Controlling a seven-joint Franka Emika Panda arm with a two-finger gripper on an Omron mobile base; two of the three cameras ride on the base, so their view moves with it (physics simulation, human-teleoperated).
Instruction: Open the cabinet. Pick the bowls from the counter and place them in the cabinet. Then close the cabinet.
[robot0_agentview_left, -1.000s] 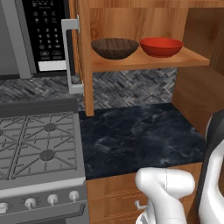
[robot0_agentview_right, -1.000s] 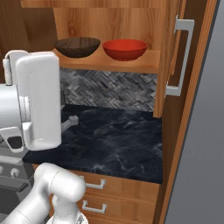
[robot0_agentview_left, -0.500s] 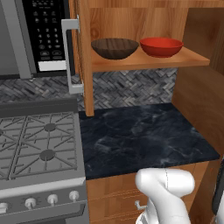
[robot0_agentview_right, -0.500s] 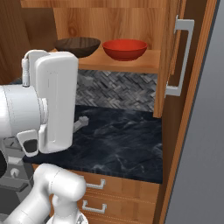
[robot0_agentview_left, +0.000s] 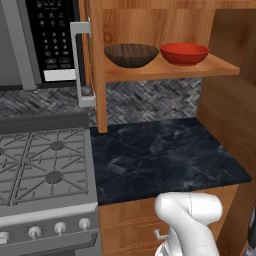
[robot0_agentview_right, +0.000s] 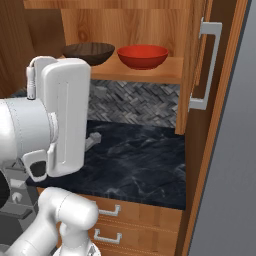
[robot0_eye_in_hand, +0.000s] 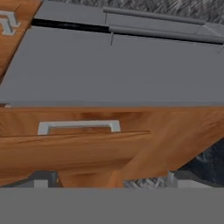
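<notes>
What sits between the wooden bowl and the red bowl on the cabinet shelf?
Nothing. In the left base view the wooden bowl and the red bowl stand side by side on the shelf, with a narrow bare gap between their rims.

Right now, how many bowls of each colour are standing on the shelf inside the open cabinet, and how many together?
Dark brown wood-grain bowl: 1
Glossy red bowl: 1
Total: 2 bowls, side by side on the shelf of the cabinet, whose doors stand open.
</notes>
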